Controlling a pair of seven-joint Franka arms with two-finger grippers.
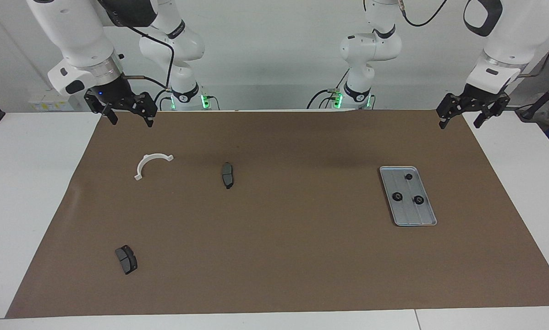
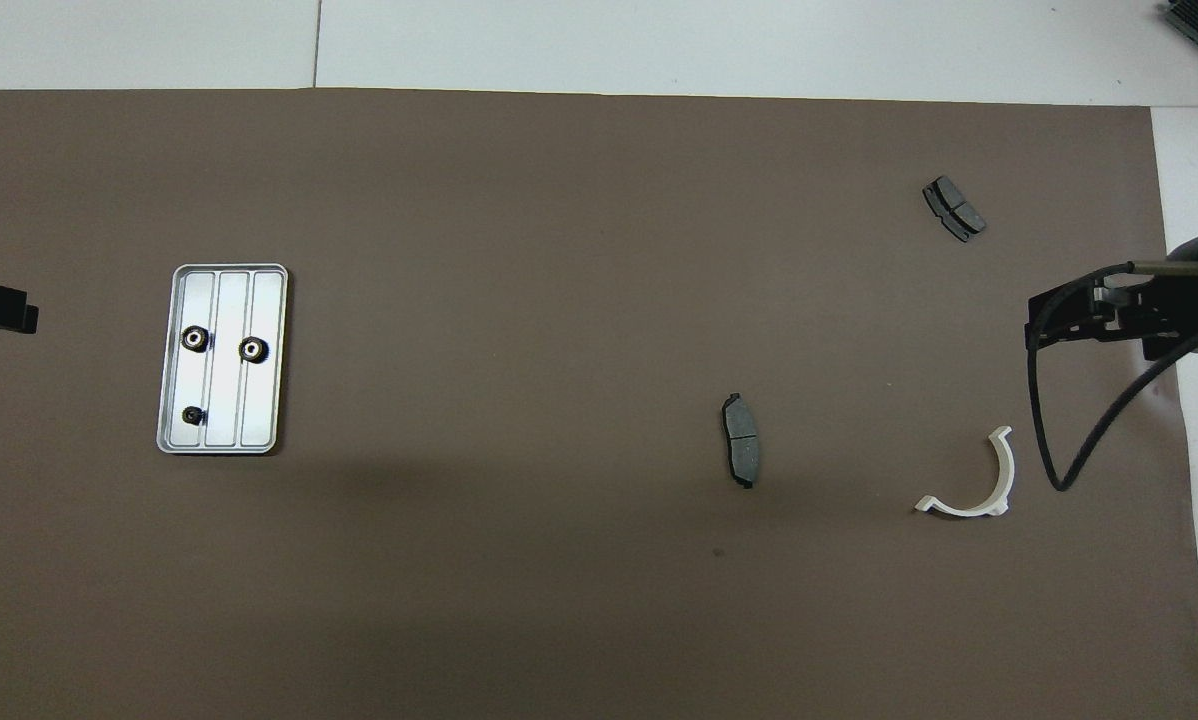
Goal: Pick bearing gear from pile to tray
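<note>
Hands: your left hand (image 1: pixel 470 114) hangs with fingers apart, gripping nothing, over the worktop's edge at its own end, well clear of the tray (image 1: pixel 428 215). Your right hand (image 1: pixel 124 109), likewise spread and empty, waits over the mat's (image 1: pixel 274 256) edge above the white bracket (image 1: pixel 150 163).

Tray: three black gears (image 1: pixel 397 196) lie inside, apart from one another, likely dropped one by one.

Remainder on the mat: two brake pads (image 1: pixel 227 174), bracket; no gears visible outside the tray, so you may judge the sorting finished.
</note>
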